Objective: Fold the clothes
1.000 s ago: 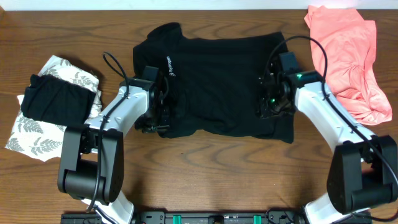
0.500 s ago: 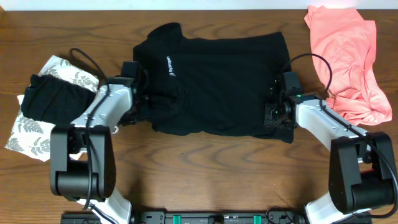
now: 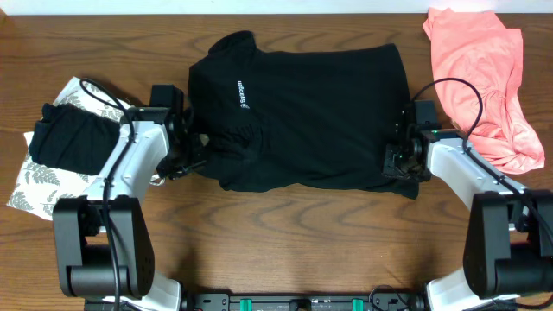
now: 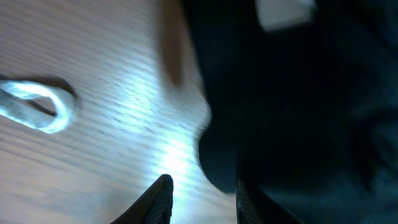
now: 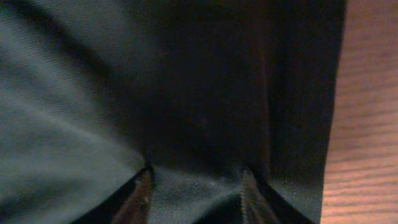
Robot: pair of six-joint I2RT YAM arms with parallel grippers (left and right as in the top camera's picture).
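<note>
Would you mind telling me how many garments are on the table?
4: black shirt centre; salmon-pink garment far right; black garment atop leaf-print garment, left. Others may hide underneath.

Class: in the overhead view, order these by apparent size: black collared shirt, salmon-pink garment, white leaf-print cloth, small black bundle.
1. black collared shirt
2. salmon-pink garment
3. white leaf-print cloth (partly covered)
4. small black bundle lying on it

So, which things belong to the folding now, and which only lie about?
Job in hand: black short-sleeved collared shirt; left end effector; right end effector.
Lying about, untouched: salmon-pink crumpled garment; black folded garment; white leaf-print cloth.
</note>
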